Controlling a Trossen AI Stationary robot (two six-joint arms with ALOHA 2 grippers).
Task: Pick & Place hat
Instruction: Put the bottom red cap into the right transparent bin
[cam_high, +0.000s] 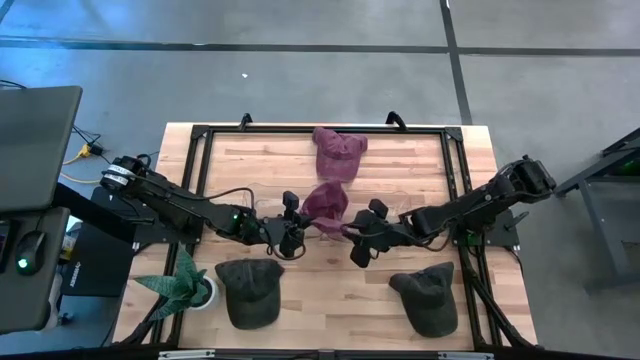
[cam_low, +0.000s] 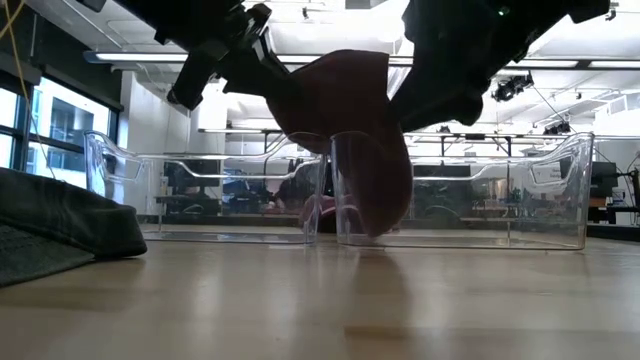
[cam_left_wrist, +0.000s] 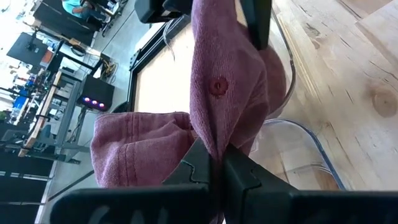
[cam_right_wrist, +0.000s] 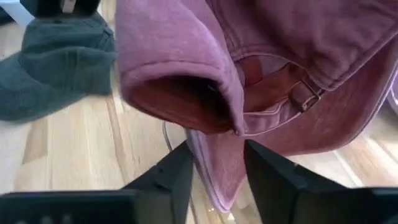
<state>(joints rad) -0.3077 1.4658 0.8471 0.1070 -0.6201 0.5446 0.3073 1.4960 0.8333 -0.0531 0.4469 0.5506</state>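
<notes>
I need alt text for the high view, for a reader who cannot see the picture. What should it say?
Over a wooden table, the left gripper and the right gripper hold a maroon fabric cap between them at the centre. A second maroon cap lies at the far edge, two dark grey caps at the near edge, and a small green potted plant by the left one.
</notes>
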